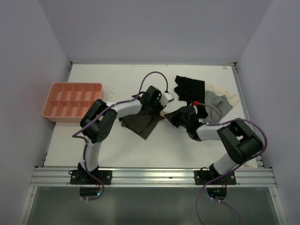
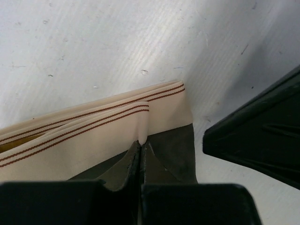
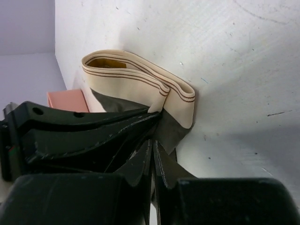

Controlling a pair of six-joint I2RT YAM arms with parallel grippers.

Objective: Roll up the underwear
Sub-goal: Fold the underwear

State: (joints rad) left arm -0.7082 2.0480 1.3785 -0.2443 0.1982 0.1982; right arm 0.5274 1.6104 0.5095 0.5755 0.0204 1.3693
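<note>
Here the underwear [image 1: 143,124] is spread right of the pink tray [image 1: 72,101], its long axis set diagonally, waistband end turned away from the tray. It is pinched by the clenched left jaws; whether the right jaws grip cannot be told. The scuffed white surface [image 1: 140,154] is enclosed by pale walls [image 1: 154,28].

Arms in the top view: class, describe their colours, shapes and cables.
The left arm and right arm have white tubular links, bulky black joints and looping purple cables. The left tool and right tool are black and tapering.
</note>
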